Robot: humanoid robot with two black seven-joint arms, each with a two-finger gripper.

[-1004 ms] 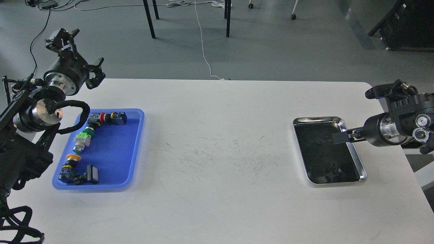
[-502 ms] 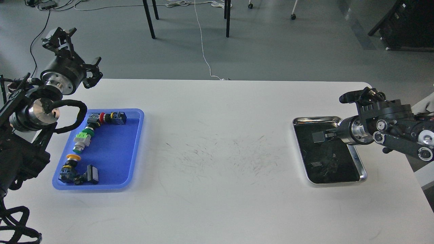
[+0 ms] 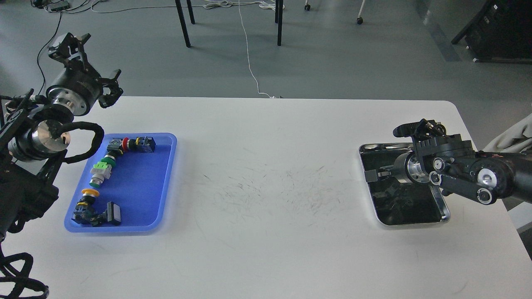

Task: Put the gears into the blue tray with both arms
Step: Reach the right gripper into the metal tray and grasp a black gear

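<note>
Far left, beyond table edge: my left gripper [image 3: 89, 68] raised, fingers spread wide, holding nothing. Below it, blue tray [image 3: 166, 182] with row of push-button switches [image 3: 104, 170], no gears inside yet. Far right: my right gripper [image 3: 373, 174] reaching over steel tray [image 3: 445, 211], finger gap too dark to tell. Gears not visible against dark tray floor. Step: first pick. Next: locate gear, descend, pinch.

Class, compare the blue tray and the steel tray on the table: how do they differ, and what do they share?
The blue tray is matte blue plastic on the table's left; the steel tray is shiny metal with a dark inside, on the right. The blue tray holds coloured push-button switches; the steel tray shows none. The right gripper reaches over the steel tray; no gripper is over the blue one. Both are shallow, rimmed rectangles.
</note>
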